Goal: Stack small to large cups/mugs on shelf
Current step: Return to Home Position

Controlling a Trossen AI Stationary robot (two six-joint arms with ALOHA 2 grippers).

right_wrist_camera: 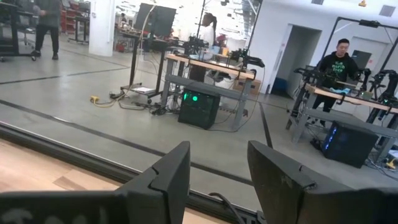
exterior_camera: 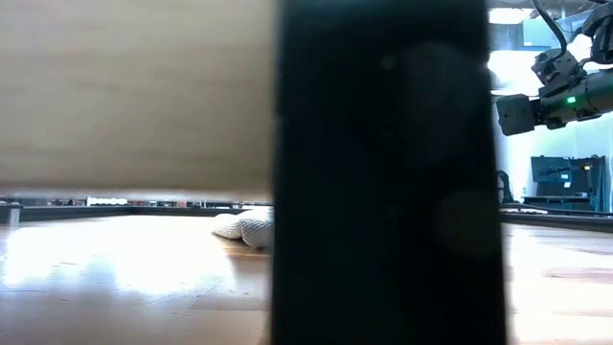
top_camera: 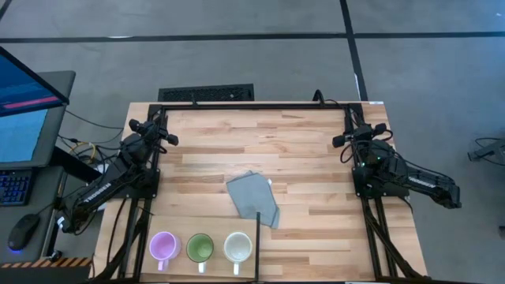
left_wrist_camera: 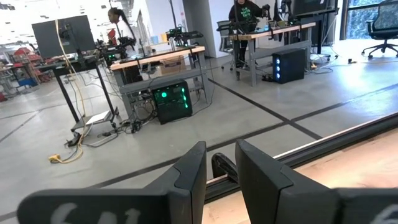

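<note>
Three mugs stand upright in a row on the pale shelf [top_camera: 177, 225] at the table's near edge: light purple [top_camera: 164, 246], green [top_camera: 200, 248] and cream-white [top_camera: 237, 247]. They rest on their bases, and none sits inside another. My left gripper [top_camera: 163, 126] waits at the far left corner, far from the mugs. Its fingers [left_wrist_camera: 219, 149] stand a little apart with nothing between them. My right gripper [top_camera: 349, 130] waits at the far right corner, open wider [right_wrist_camera: 219, 149] and holding nothing. Both point level toward the far edge.
A grey folded cloth [top_camera: 254, 200] lies mid-table, just beyond the shelf. A black rail [top_camera: 258, 244] edges the shelf's right side. A dark post [exterior_camera: 383, 172] and a pale board [exterior_camera: 134, 96] block most of the low view. People and workbenches stand in the room beyond.
</note>
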